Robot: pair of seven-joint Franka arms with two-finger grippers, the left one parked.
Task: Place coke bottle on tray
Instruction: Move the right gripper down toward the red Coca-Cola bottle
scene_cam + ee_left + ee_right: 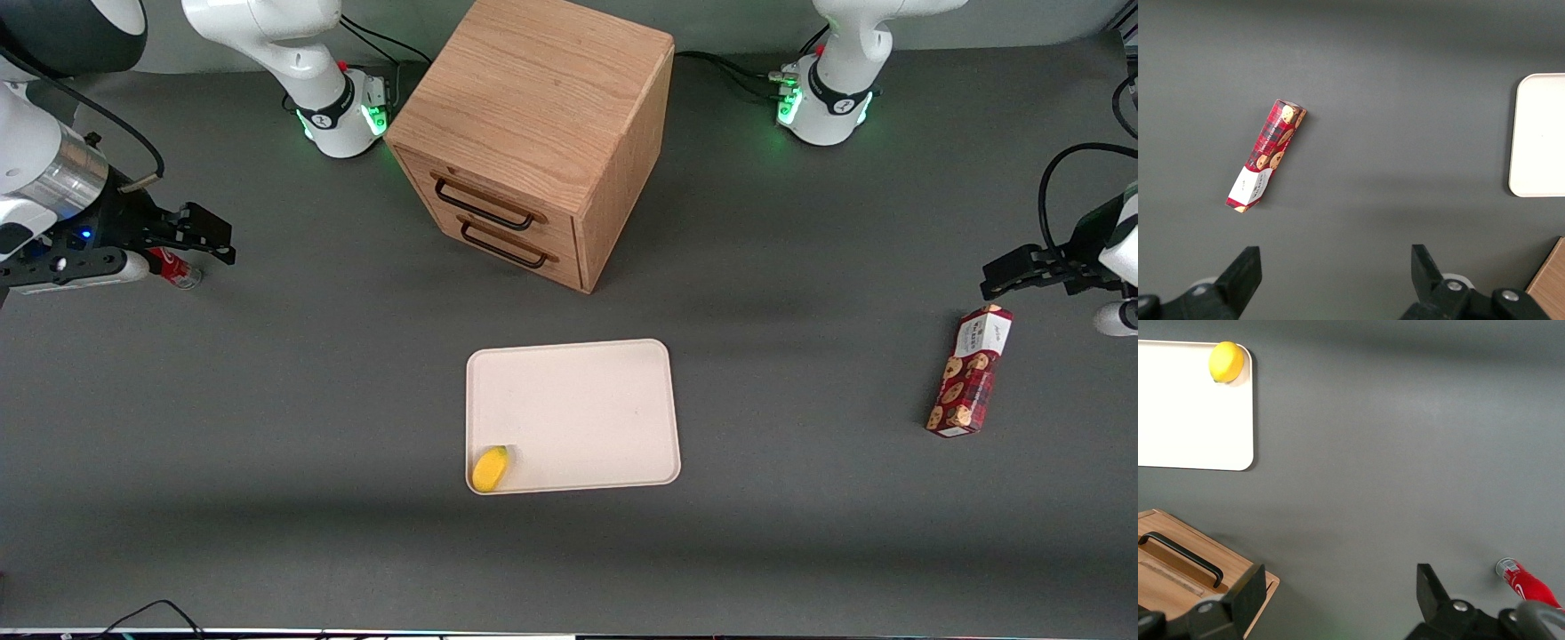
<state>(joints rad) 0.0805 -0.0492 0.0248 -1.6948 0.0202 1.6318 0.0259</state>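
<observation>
The coke bottle (176, 268) lies on its side on the grey table at the working arm's end, partly hidden under the arm; its clear base and red body also show in the right wrist view (1528, 584). My gripper (209, 238) hovers open and empty high above the table, holding nothing (1338, 587). The cream-beige tray (587, 400) lies flat in the middle of the table, nearer the front camera than the cabinet, well away from the bottle; it also shows in the right wrist view (1185, 420).
A yellow lemon (491, 468) sits in the tray's near corner. A wooden drawer cabinet (533, 133) with two dark handles stands farther from the camera than the tray. A red-and-white cookie box (969, 371) lies toward the parked arm's end.
</observation>
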